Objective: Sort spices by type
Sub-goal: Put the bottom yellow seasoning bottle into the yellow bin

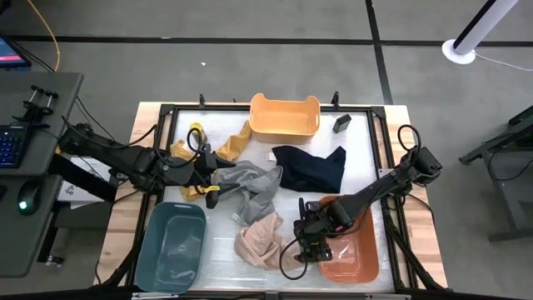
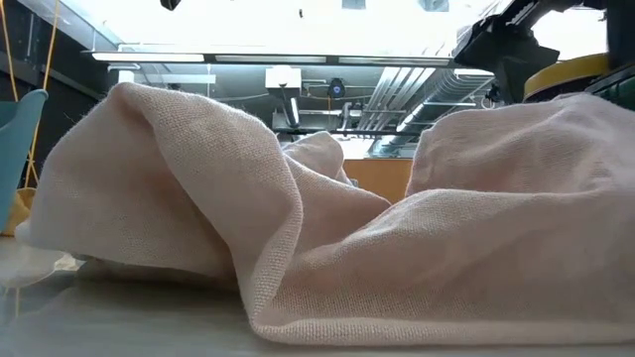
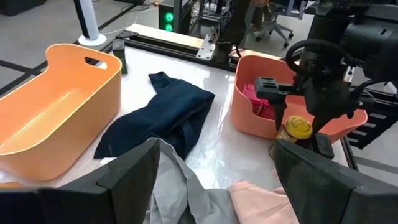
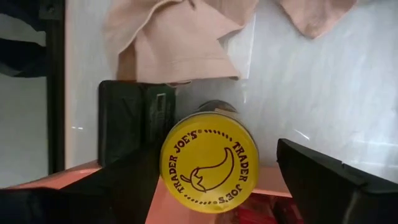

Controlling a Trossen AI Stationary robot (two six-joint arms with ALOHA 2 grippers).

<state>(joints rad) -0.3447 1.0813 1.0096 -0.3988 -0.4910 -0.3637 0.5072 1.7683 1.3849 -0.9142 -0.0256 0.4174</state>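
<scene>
The round glass spice jar with a yellow printed lid (image 4: pixel 209 160) is seen between the parted fingers of the right gripper (image 1: pixel 310 247), unclamped, at five o'clock beside the salmon plastic bin (image 1: pixel 360 265). The left gripper (image 1: pixel 218 179), jaws spread, is held over the grey cloth (image 1: pixel 250 185) at nine o'clock.

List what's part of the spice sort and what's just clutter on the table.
Job: round yellow-lidded spice jar; flat black tin beside it; red boxy tin in the salmon plastic bin.
Clutter: navy cloth; grey cloth; beige knit cloth; mustard cloth.
</scene>
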